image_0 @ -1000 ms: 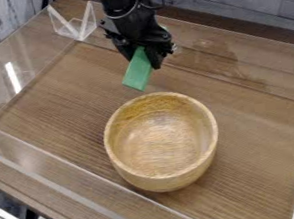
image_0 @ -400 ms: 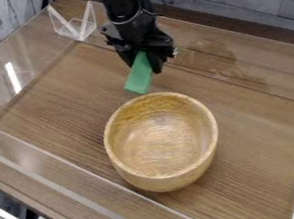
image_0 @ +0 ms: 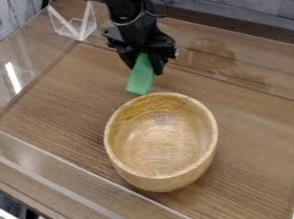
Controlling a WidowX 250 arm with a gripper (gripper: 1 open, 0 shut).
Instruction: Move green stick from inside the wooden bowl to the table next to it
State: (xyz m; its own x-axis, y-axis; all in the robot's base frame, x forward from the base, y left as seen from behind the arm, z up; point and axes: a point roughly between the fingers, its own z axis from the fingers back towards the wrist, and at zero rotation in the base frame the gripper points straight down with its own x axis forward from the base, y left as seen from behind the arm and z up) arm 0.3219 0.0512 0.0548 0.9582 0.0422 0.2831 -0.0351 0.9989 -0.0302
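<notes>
The green stick [image_0: 139, 77] hangs tilted above the table [image_0: 55, 103], just behind the far rim of the wooden bowl [image_0: 162, 140]. My black gripper [image_0: 143, 55] comes down from the top of the view and is shut on the stick's upper end. The stick's lower end points down and to the left, close to the tabletop; whether it touches the wood I cannot tell. The bowl holds nothing inside and stands in the middle of the table, nearer the camera than the gripper.
Clear acrylic walls [image_0: 29, 55] run around the table's edges, with one low wall [image_0: 35, 160] along the front left. A white wire-like frame [image_0: 75, 25] stands behind the gripper on the left. Bare wood [image_0: 261, 87] lies right of the bowl.
The gripper has lowered a little with the green stick, bringing its lower end nearer the tabletop. The bowl has not moved.
</notes>
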